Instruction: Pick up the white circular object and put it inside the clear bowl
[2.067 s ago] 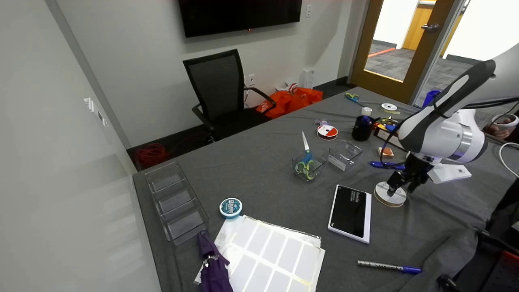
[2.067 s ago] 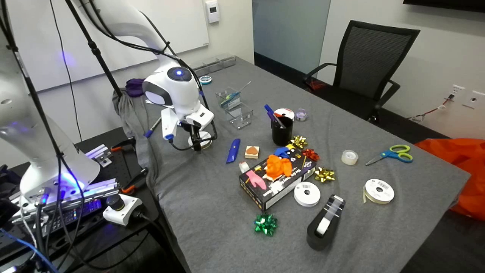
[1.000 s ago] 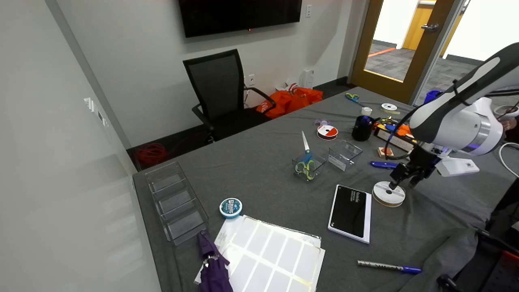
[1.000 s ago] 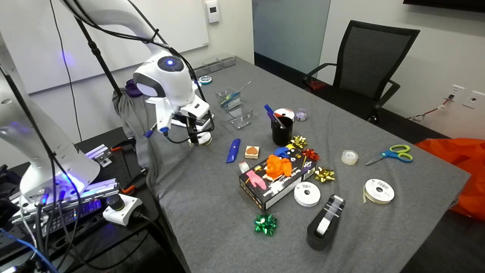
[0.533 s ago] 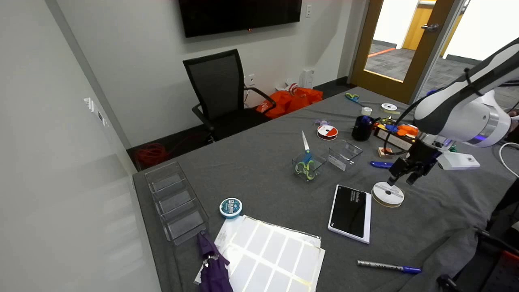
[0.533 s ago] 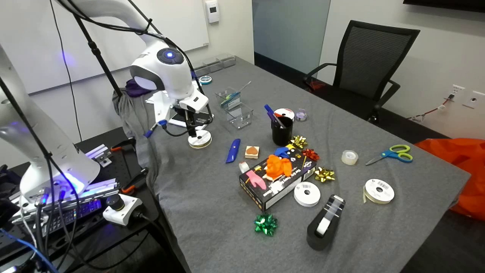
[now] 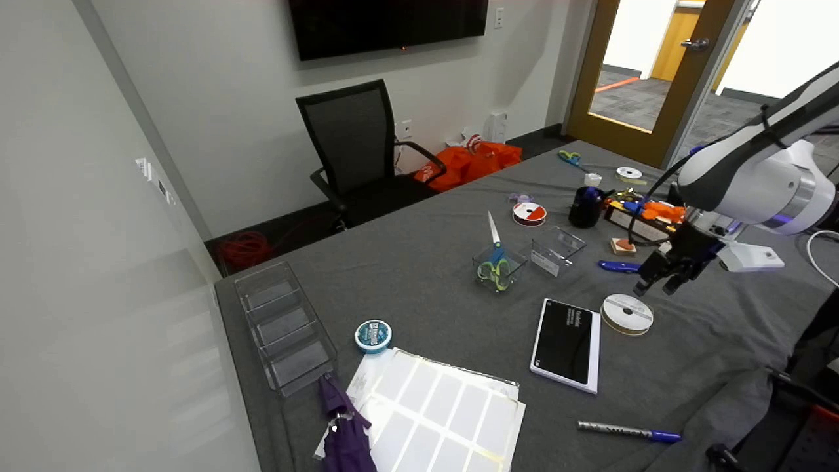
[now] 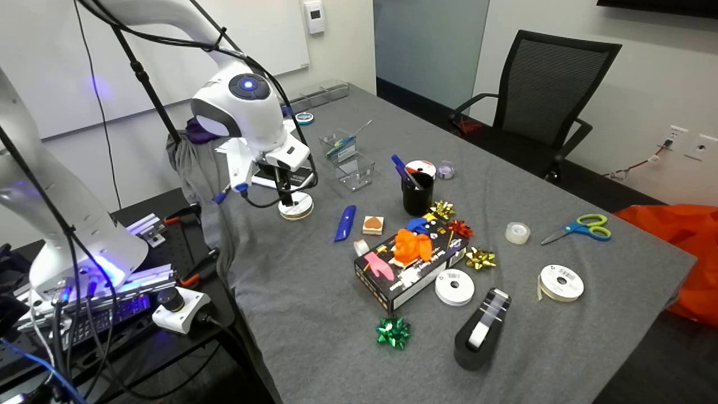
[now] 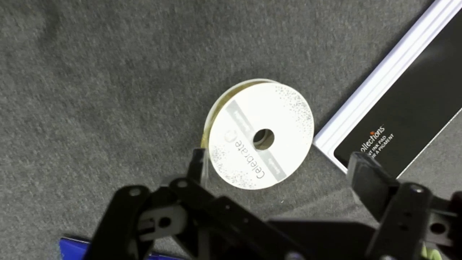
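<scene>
White spool (image 9: pixel 249 121) lies flat, axis upright and printed face up, near the wide-spread, empty tool (image 7: pixel 655 287).

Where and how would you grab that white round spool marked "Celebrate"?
The white round spool lies flat on grey cloth, so probably from above, by opposite sides of its rim. The black fingers should likely avoid the side close to the black rectangular pad.
</scene>
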`<control>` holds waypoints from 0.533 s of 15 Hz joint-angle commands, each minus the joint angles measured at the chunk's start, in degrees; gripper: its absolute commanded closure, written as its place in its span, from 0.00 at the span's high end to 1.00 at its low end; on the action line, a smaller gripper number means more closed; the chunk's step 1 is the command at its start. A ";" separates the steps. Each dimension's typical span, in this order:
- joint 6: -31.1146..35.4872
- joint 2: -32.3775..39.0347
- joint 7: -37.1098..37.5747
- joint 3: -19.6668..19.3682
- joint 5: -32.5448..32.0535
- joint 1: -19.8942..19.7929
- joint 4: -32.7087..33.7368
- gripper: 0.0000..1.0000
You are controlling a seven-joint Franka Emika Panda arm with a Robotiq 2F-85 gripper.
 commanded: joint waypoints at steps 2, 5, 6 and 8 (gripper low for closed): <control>-0.73 0.62 -10.80 0.80 7.11 -2.94 0.01 1.00; 0.37 2.72 -17.54 1.46 12.94 -3.00 0.49 1.00; 0.71 3.72 -18.59 1.59 14.21 -2.72 0.64 1.00; 1.45 5.99 -19.43 1.98 16.19 -2.10 0.93 1.00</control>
